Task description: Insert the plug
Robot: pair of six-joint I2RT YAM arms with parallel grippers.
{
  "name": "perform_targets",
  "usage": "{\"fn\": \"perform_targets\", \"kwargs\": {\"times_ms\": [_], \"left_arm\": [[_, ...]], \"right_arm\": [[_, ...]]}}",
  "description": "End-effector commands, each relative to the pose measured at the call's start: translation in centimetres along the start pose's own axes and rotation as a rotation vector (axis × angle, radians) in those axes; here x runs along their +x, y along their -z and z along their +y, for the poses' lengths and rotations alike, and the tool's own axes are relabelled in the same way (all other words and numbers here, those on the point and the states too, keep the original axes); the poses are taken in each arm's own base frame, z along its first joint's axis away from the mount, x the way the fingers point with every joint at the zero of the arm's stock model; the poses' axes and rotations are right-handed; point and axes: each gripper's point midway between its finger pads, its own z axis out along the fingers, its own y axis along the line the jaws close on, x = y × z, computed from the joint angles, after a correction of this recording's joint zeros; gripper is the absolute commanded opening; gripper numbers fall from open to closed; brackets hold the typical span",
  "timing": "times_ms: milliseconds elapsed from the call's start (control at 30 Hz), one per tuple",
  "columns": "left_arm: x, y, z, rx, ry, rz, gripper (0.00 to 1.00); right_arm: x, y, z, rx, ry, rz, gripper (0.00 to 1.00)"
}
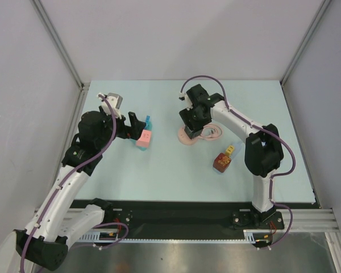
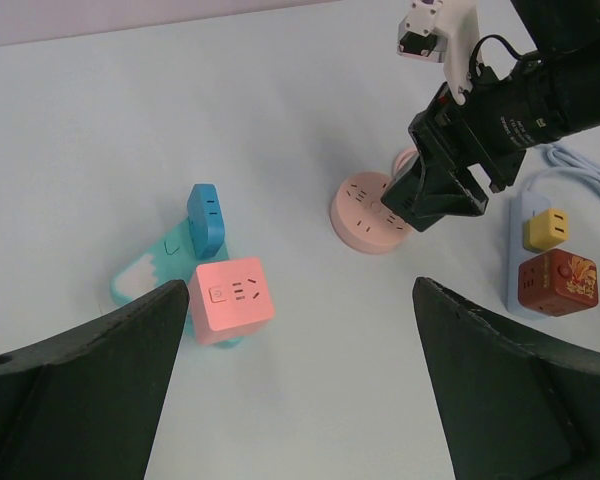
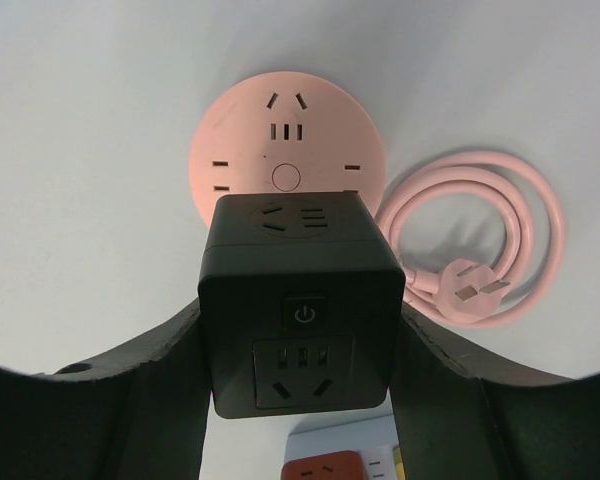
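Black cube adapter (image 3: 300,260) clenched in R gripper (image 3: 300,315), low over counter (image 1: 159,170), right at edge of round pink socket hub (image 3: 280,130); touching or not, can't tell. L gripper (image 2: 300,330) released wide, above pink cube socket (image 2: 230,298). Pink cord (image 3: 480,235) coiled beside hub.

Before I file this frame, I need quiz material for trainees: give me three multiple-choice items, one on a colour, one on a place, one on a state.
1. The coiled cable is: A pink; B blue; C black.
2. The black cube is: A in the left tool; B in the right tool, over the round pink socket; C inside the cable's coil.
3. The left tool is: A open, empty; B shut on the cube; C shut on the cable.
Answers: 1 A, it shows pink; 2 B, its fingers flank the cube; 3 A, fingers wide, nothing between.
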Motion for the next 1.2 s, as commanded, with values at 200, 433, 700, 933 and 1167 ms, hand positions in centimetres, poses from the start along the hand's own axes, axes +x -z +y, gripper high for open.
{"fn": "perform_targets", "kwargs": {"times_ms": [200,433,700,933,1167], "left_arm": [[-1.1,0.0,-0.2,0.011,-0.023,-0.04,1.0],[-1.1,0.1,-0.2,0.008,-0.024,-0.04,1.0],[-1.1,0.0,-0.1,0.003,-0.023,-0.039,1.0],[-1.0,0.0,-0.1,0.006,-0.022,-0.036,1.0],[-0.9,-0.1,0.0,0.001,-0.024,-0.029,1.0]], "right_arm": [[0.4,-1.1,0.8,-0.013,0.009,-0.026,0.0],[1.4,-2.2,0.5,-0.004,0.021,0.002,0.0],[1.9,-1.9,0.3,0.008,0.03,0.025,0.0],[2.7,-1.0,0.4,0.007,0.02,0.097,0.0],[2.4,-0.4,1.0,0.001,0.027,0.102,0.0]]}}
